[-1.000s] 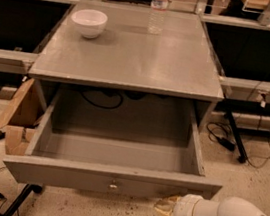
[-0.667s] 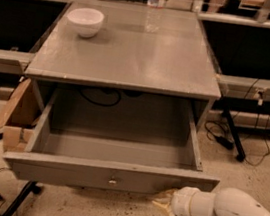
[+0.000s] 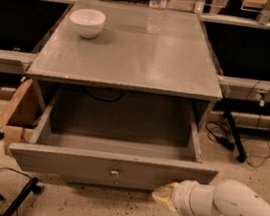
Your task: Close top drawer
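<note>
Grey desk [image 3: 147, 61] with the top drawer [image 3: 66, 163] standing open beneath its front edge, knob [image 3: 113, 173] at panel centre. White bowl [image 3: 87, 22] near the back left corner; water bottle [image 3: 157, 7] upright at the back edge. Gripper [image 3: 163, 197] low, just beside the drawer front's right end.

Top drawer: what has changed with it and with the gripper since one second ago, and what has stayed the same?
The top drawer has slid a little way in toward the cabinet, though it is mostly open. The gripper, at the lower right of the drawer front, has moved in with it, seemingly pushing. The bowl and the water bottle stayed in place on the cabinet top.
</note>
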Motion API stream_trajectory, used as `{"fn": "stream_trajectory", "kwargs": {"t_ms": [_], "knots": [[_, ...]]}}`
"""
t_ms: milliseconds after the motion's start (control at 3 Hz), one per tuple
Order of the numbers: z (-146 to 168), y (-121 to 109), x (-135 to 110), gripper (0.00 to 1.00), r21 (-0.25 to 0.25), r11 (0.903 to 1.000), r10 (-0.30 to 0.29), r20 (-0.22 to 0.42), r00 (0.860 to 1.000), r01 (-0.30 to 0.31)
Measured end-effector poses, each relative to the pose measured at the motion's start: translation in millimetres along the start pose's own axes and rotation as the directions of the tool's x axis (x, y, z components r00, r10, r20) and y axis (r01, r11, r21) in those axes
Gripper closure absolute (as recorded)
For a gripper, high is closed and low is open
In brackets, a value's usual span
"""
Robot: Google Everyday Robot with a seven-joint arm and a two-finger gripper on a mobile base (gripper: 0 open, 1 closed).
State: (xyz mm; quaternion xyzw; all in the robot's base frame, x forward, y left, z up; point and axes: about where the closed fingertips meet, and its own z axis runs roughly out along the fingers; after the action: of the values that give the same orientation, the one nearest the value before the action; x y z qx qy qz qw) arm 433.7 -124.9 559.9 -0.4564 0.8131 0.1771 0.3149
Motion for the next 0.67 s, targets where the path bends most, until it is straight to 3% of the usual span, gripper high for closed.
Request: {"fn": "stream_trajectory", "kwargs": {"t_ms": [333,667], "knots": [[6.6,-16.6,-14.0,1.00,-0.007,0.9997,-0.022,0.013,1.000,0.022],[6.5,-16.4,-13.9,1.00,-0.007,0.9997,-0.022,0.013,1.000,0.022]]}}
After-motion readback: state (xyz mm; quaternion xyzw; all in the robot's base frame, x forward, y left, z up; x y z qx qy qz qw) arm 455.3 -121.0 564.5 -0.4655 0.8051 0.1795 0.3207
